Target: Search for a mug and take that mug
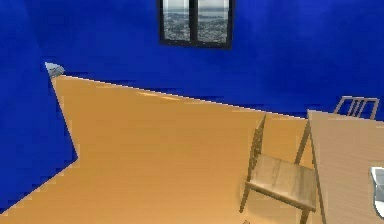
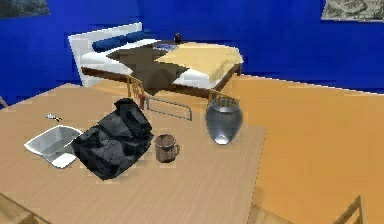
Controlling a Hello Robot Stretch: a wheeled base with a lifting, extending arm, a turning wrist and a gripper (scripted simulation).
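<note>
Mug (image 2: 166, 148): on the table (image 2: 210, 185), between black bag (image 2: 112, 140) and glass vase (image 2: 223, 120).
Gripper: its state cannot be told.

You'll see the table (image 1: 340, 165) and a pale thing (image 1: 378, 186) on it cut by the forward view's right edge. In the arm side view, the tabletop's far edge hides most of a chair (image 2: 172, 101).

The walls (image 1: 120, 40) are rendered in deep blue and the floor (image 1: 150, 140) in orange. The table (image 2: 200, 185) and chair (image 1: 280, 178) are finished in pale wood grain. A black bag (image 2: 115, 142), a dark brown mug (image 2: 166, 148) and a grey vase (image 2: 223, 120) are seen. The bed (image 2: 170, 62) is covered in brown and yellow.
</note>
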